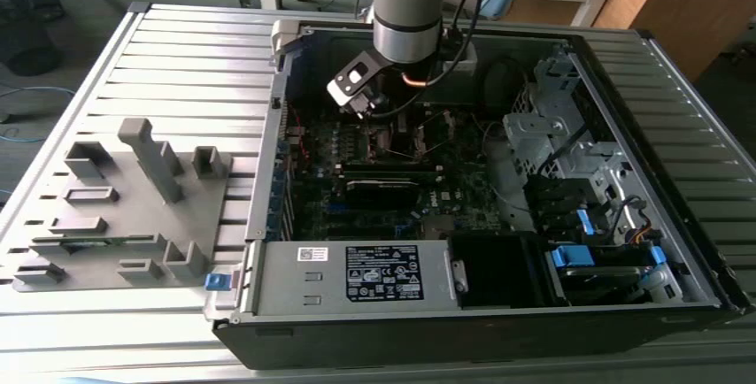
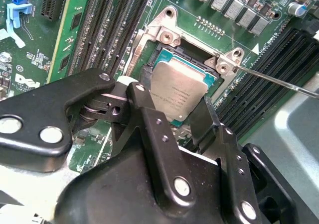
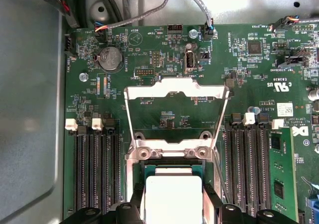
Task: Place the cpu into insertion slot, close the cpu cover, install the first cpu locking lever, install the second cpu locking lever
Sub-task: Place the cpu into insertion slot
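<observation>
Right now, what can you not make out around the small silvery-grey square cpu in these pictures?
Silvery-grey square cpu: one edge hidden by the black gripper in the second wrist view.
Thin metal lever: one end cut off at that view's edge.
Dark square insertion slot: contacts covered by the cpu in both wrist views.

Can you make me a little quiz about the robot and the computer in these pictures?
1. What is the gripper holding?
2. True or false: the cpu cover is shut flat over the socket.
3. Pick one: the long black slots lie (A) on both sides of the insertion slot, (B) on one side only.

Key: 1. the cpu. 2. False: the cpu cover is swung open. 3. A.
</observation>
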